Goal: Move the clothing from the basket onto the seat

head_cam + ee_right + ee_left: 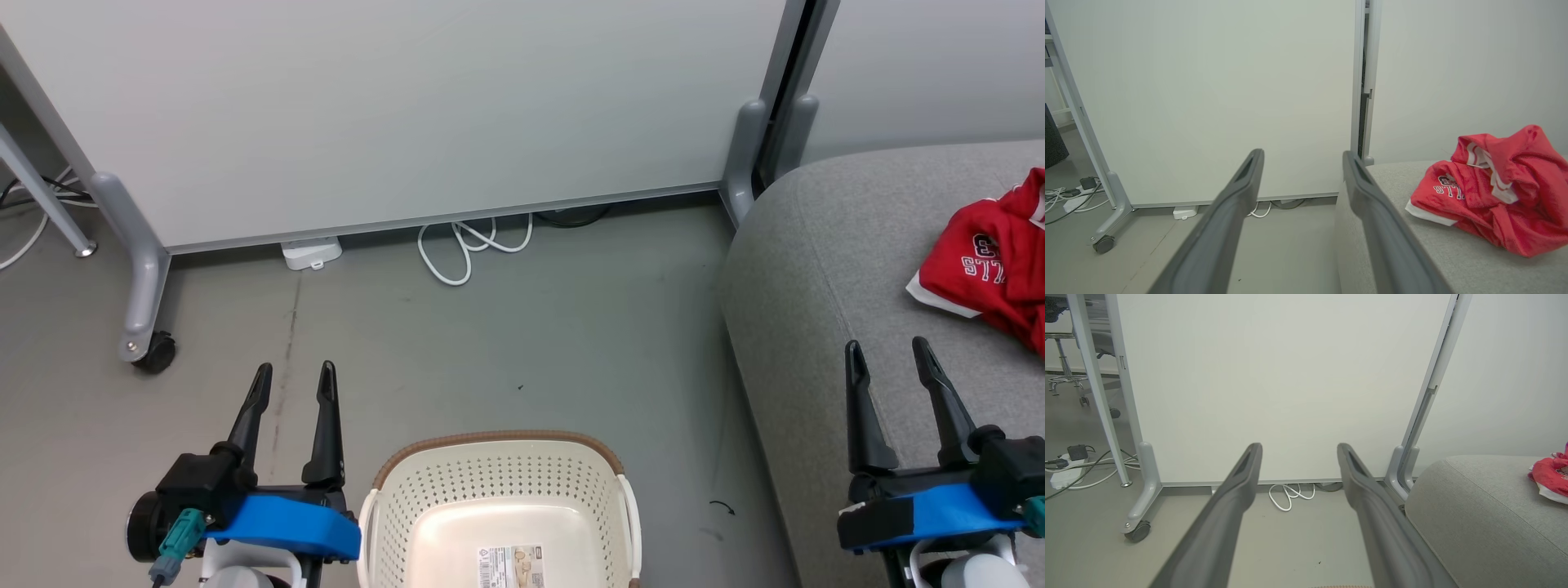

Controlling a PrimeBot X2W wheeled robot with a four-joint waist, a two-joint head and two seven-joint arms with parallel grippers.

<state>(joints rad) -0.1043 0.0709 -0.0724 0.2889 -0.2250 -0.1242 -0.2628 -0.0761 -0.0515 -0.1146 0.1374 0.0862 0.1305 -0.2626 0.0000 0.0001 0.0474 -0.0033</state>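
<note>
Head view: laundry basket (498, 438) bare where visible, a red jersey (992, 261) on the sofa cushion (816, 269); left wrist, our left gripper (1299, 447) gapes empty; right wrist, right gripper (1303, 153) likewise, so we should check the basket's hidden near end before finishing.

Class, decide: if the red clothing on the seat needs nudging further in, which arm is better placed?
Right: the right end effector, open, hangs over the seat near the clothing; the left end effector sits beside the basket, over floor.
</note>
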